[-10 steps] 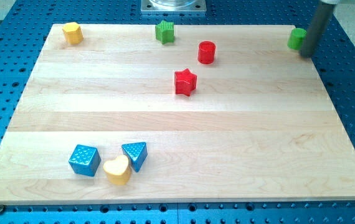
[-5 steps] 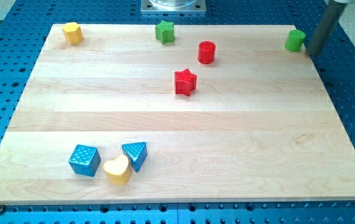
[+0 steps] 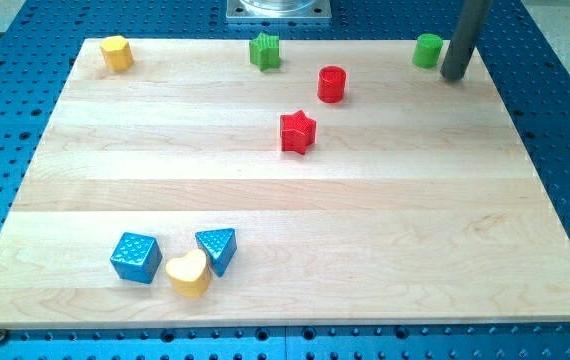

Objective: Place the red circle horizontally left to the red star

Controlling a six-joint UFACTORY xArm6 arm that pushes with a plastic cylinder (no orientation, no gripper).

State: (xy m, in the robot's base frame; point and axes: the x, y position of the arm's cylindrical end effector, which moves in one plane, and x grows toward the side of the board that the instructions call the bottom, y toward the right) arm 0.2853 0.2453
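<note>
The red circle [image 3: 332, 84] stands on the wooden board near the view's top, right of centre. The red star [image 3: 297, 132] lies just below and slightly left of it, a small gap apart. My tip [image 3: 453, 76] is at the view's top right, far to the right of the red circle and right beside the green circle [image 3: 427, 50], at its right.
A green star [image 3: 264, 50] and a yellow hexagon [image 3: 116, 52] sit along the board's top edge. A blue cube [image 3: 135, 257], a yellow heart [image 3: 189, 274] and a blue triangle [image 3: 217, 248] cluster at the bottom left. A metal base plate [image 3: 279, 10] is at the top.
My tip has moved left along the top edge. The green circle has slid left with it, from the board's top right corner.
</note>
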